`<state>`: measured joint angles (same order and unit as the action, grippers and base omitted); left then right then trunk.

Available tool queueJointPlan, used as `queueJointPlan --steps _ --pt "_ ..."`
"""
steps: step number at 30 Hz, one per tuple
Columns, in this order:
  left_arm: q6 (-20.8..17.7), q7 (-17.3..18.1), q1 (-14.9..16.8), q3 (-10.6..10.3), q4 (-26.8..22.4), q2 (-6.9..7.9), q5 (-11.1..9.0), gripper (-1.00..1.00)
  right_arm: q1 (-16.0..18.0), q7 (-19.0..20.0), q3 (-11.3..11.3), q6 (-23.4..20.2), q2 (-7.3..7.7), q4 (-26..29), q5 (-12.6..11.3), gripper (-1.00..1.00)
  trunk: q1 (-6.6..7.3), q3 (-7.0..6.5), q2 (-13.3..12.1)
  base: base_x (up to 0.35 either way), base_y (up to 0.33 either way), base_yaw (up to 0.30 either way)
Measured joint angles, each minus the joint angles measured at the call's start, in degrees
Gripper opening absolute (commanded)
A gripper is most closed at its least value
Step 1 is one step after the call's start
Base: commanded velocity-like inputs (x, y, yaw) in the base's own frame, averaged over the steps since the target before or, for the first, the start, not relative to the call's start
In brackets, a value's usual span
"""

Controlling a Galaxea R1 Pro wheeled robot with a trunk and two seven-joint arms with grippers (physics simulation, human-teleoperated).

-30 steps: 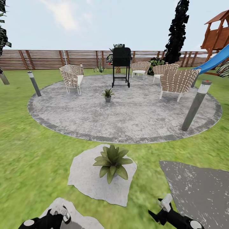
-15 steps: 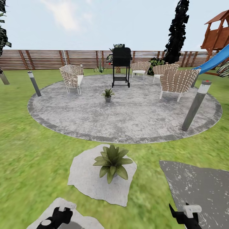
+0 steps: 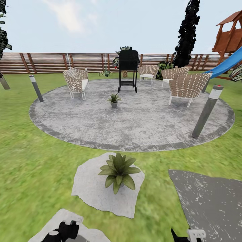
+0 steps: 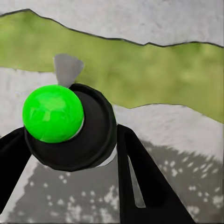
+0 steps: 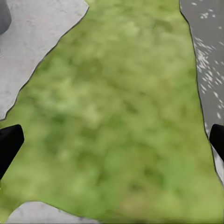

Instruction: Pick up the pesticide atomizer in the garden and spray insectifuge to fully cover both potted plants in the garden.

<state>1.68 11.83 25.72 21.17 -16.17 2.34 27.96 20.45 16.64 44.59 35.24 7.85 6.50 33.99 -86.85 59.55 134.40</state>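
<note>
Plainly, the atomizer is between the left gripper's fingers, so no need to scan the garden for it. One plant (image 3: pixel 118 171) sits on the near stone (image 3: pixel 90 191), the other plant (image 3: pixel 114 99) on the patio (image 3: pixel 144 124). The right gripper (image 5: pixel 112 144) is wide apart over grass; the left gripper (image 3: pixel 64 230) I cannot tell

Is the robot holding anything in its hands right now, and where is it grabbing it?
The right gripper is open over grass, holding nothing. The left gripper has a black round atomizer with a green ball between its fingers; whether that is held, I cannot tell.

Green-leaved potted plants (image 3: pixel 118 171), grey mottled patio (image 3: pixel 134 117), brown slatted fence (image 3: pixel 67 62).
</note>
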Motion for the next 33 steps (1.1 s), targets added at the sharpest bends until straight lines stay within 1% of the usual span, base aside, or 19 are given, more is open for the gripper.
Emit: queueJointPlan --steps 3,4,6,8,9,10,11,12,14,15,16,18,19,21,24,28,30,31,33 --pt "-9.10 0.13 1.19 -0.08 -1.66 -0.33 0.05 -1.00 0.00 -0.01 0.01 -0.05 -0.02 -0.14 -0.01 1.00 0.00 -0.01 0.00 0.000 0.000 0.000" --pt "-13.78 0.42 2.12 -0.13 -3.68 -0.43 -0.02 -1.00 0.00 -0.01 -0.01 -0.06 -0.06 -0.30 0.00 1.00 0.00 -0.01 0.00 0.000 0.000 0.000" --pt "-19.65 1.32 3.16 -0.27 -5.97 -0.52 0.00 -1.00 0.00 0.00 0.00 -0.07 -0.14 -0.60 0.02 1.00 0.00 -0.01 0.00 0.000 0.000 0.000" --pt "-24.34 3.70 4.22 -0.57 -7.83 -0.52 0.03 -1.00 0.00 0.04 0.00 -0.07 -0.18 -0.75 0.02 1.00 0.00 -0.01 0.00 0.000 0.000 0.000" --pt "-26.79 6.57 5.02 -1.61 -9.12 -0.35 0.00 -1.00 0.00 0.06 0.01 -0.07 -0.19 -0.80 0.03 1.00 0.00 -0.01 0.00 0.000 0.000 0.000" --pt "-27.50 7.71 5.32 -2.20 -9.61 -0.26 0.16 -1.00 0.00 0.06 0.01 -0.09 -0.20 -0.83 0.04 1.00 0.00 -0.01 0.00 0.000 0.000 0.000" --pt "-28.75 9.78 5.83 -3.58 -10.59 -0.09 0.10 -1.00 0.00 0.06 0.01 -0.12 -0.20 -0.87 0.06 1.00 0.00 -0.01 0.00 0.000 0.000 0.000" --pt "-30.85 12.45 6.57 -6.15 -12.22 0.10 0.07 -1.00 0.00 0.06 -0.02 -0.14 -0.21 -1.03 0.08 1.00 0.00 -0.01 0.00 0.000 0.000 0.000" --pt "-34.65 14.85 7.72 -9.83 -14.82 0.27 0.14 -1.00 0.00 0.06 -0.02 -0.14 -0.21 -1.57 0.11 1.00 0.00 -0.01 0.00 0.000 0.000 0.000" --pt "-37.69 15.94 8.41 -12.01 -16.86 0.30 0.03 -1.00 0.00 0.06 -0.03 -0.14 -0.21 -2.15 0.13 1.00 0.00 -0.01 0.00 0.000 0.000 0.000" --pt "-39.42 16.61 8.72 -13.24 -18.17 0.30 0.09 -1.00 0.00 0.07 -0.04 -0.14 -0.21 -2.67 0.12 1.00 0.00 -0.01 0.00 0.000 0.000 0.000" --pt "-41.87 18.42 9.13 -15.75 -21.01 0.14 -0.01 -1.00 0.01 0.09 -0.11 -0.17 -0.25 -4.07 0.11 1.00 0.00 -0.01 0.00 0.000 0.000 0.000" --pt "-42.33 19.24 9.21 -16.69 -22.02 0.13 0.09 -1.00 0.01 0.13 -0.10 -0.19 -0.33 -4.41 0.09 1.00 0.00 -0.01 0.00 0.000 0.000 0.000" --pt "-43.02 22.01 9.48 -18.78 -24.54 0.26 0.17 -1.00 -0.05 0.17 -0.12 -0.21 -0.77 -4.84 0.09 1.00 0.00 -0.01 0.00 0.000 0.000 0.000" --pt "-43.88 24.18 10.31 -19.44 -25.55 0.40 0.45 -1.00 -0.07 0.18 -0.07 -0.23 -0.93 -4.94 0.07 1.00 0.00 -0.01 0.00 0.000 0.000 0.000" --pt "-47.16 25.91 12.26 -20.35 -25.95 0.42 0.47 -1.00 -0.08 0.19 -0.06 -0.23 -0.99 -4.98 0.07 1.00 0.00 -0.01 0.00 0.000 0.000 0.000" --pt "-48.55 26.16 12.74 -21.62 -25.99 0.21 0.31 -1.00 -0.08 0.19 -0.04 -0.23 -1.00 -4.99 0.07 1.00 0.00 -0.01 0.00 0.000 0.000 0.000" --pt "-49.34 26.35 13.38 -23.24 -26.01 -0.06 -0.09 -1.00 -0.08 0.19 -0.06 -0.23 -1.00 -4.99 0.07 1.00 0.00 -0.01 0.00 0.000 0.000 0.000" --pt "-50.10 27.49 14.37 -24.38 -26.02 -0.23 0.03 -1.00 -0.08 0.19 -0.07 -0.23 -1.01 -4.99 0.07 1.00 0.00 -0.01 0.00 0.000 0.000 0.000"
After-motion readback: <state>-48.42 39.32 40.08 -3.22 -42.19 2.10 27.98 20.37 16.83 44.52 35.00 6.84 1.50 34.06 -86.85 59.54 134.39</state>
